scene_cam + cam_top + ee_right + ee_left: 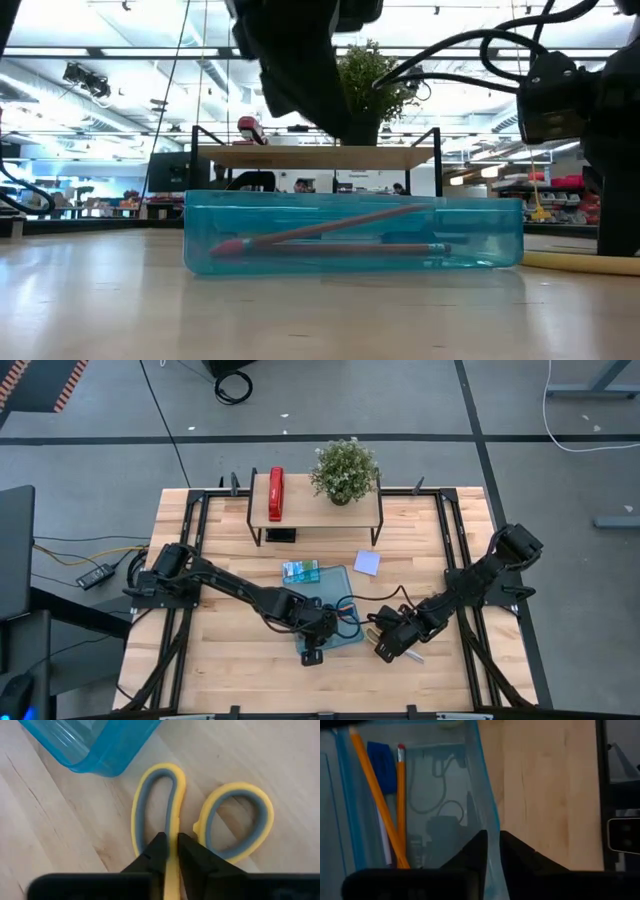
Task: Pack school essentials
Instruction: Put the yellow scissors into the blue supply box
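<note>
Scissors (200, 830): yellow handles, grey-lined loops, flat on table (60, 850).

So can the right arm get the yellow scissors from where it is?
Probably yes. The right gripper is already on the yellow-handled scissors, its fingers pinched on one handle loop. The scissors lie on bare table beside the blue case, with nothing covering them.

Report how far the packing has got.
Done: two orange pencils and a blue eraser lie inside the blue case. In hand: the right gripper is shut on a handle of the scissors beside the case, while the left gripper is empty above the case. Left: printed packet and sticky-note pad.
</note>
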{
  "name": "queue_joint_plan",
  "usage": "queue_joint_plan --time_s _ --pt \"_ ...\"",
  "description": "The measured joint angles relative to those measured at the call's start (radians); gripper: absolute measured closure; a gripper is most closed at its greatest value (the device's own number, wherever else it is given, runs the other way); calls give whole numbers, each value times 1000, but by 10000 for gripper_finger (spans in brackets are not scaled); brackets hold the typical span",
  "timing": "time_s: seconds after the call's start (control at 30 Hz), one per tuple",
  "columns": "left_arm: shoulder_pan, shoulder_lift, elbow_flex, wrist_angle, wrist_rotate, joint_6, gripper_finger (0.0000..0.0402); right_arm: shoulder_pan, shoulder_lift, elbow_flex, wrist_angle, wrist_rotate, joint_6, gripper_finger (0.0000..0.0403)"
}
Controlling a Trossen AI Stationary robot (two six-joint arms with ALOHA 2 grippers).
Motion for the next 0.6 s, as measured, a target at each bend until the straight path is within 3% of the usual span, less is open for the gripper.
queue_joint_plan --time_s 0.07,0.3,0.6 --pt "0 -1 20 -16 0 0 348 13 0 0 1 23 1 379" --pt "-5 -2 98 -147 0 -12 350 37 -25 10 -27 48 12 379" --pt "-4 -2 270 -351 -7 53 362 46 -197 144 -376 83 -58 401"
